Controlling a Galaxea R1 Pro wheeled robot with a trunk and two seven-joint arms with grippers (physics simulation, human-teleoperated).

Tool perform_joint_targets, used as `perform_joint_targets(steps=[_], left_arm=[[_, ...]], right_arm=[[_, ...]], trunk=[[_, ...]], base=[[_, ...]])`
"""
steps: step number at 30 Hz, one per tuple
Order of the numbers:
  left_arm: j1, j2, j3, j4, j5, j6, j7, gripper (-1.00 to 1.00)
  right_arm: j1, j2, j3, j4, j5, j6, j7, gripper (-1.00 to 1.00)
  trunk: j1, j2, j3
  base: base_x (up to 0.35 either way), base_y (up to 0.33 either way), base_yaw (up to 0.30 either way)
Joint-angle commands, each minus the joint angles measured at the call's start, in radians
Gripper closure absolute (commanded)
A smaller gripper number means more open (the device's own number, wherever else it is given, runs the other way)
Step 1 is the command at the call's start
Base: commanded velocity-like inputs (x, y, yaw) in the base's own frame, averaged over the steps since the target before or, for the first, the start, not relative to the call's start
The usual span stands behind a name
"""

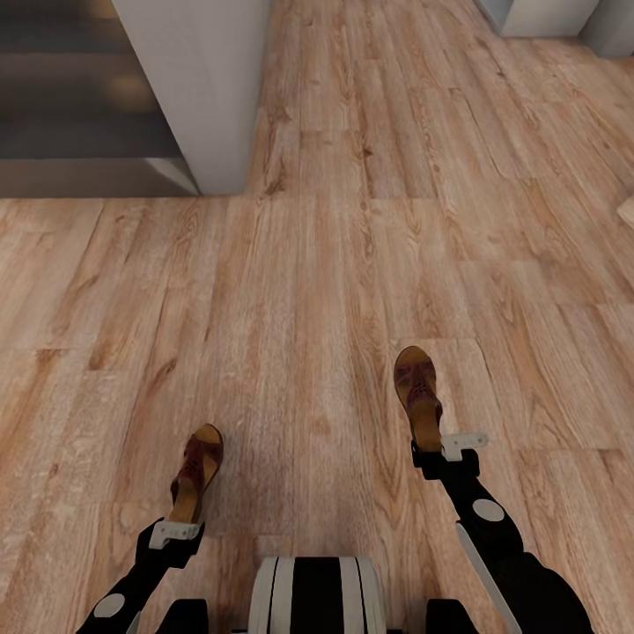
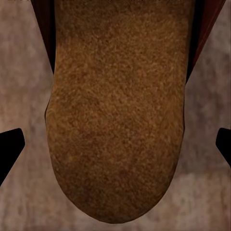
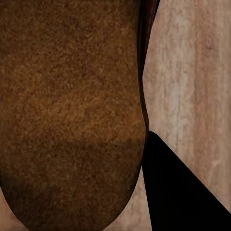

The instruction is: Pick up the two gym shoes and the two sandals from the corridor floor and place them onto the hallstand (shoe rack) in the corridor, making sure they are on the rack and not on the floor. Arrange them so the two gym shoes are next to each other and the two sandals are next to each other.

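Observation:
Each gripper carries one brown sandal by its heel above the corridor floor. The left sandal sticks forward from my left gripper, which is shut on it. Its tan insole lies between the black fingertips. The right sandal juts out of my right gripper, also shut on it. Its insole lies against one black finger. The gym shoes and the hallstand are out of view.
A pale grey wall corner stands ahead on the left, with a dark stepped area beside it. Pale grey units sit at the far right. Wood floor stretches ahead between them. My base is at the bottom.

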Motion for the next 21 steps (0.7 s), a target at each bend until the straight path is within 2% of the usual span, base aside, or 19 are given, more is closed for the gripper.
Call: perform_joint_targets(steps=[1,3,7,21], left_arm=[[-0.001,-0.001,0.008,0.000,-0.010,-0.004,-0.007,-1.00],[0.000,-0.001,0.008,0.000,-0.010,-0.004,-0.007,-1.00],[-0.001,-0.001,0.008,0.000,-0.009,-0.004,-0.007,-1.00],[-0.002,-0.002,0.008,-0.001,-0.011,-0.004,-0.007,-1.00]], right_arm=[[-0.001,-0.001,0.004,-0.002,-0.011,0.004,-0.011,1.00],[-0.001,-0.001,0.004,-0.001,-0.011,0.004,-0.011,1.00],[-0.001,-0.001,0.004,-0.001,-0.011,0.004,-0.011,1.00],[-0.001,-0.001,0.004,-0.001,-0.011,0.004,-0.011,1.00]], trunk=[[0.000,0.000,0.000],[0.000,0.000,0.000],[0.002,-0.001,-0.016],[0.002,-0.001,-0.016]], base=[[0.000,0.000,0.000],[0.000,0.000,0.000],[0.000,0.000,0.000],[0.000,0.000,0.000]])
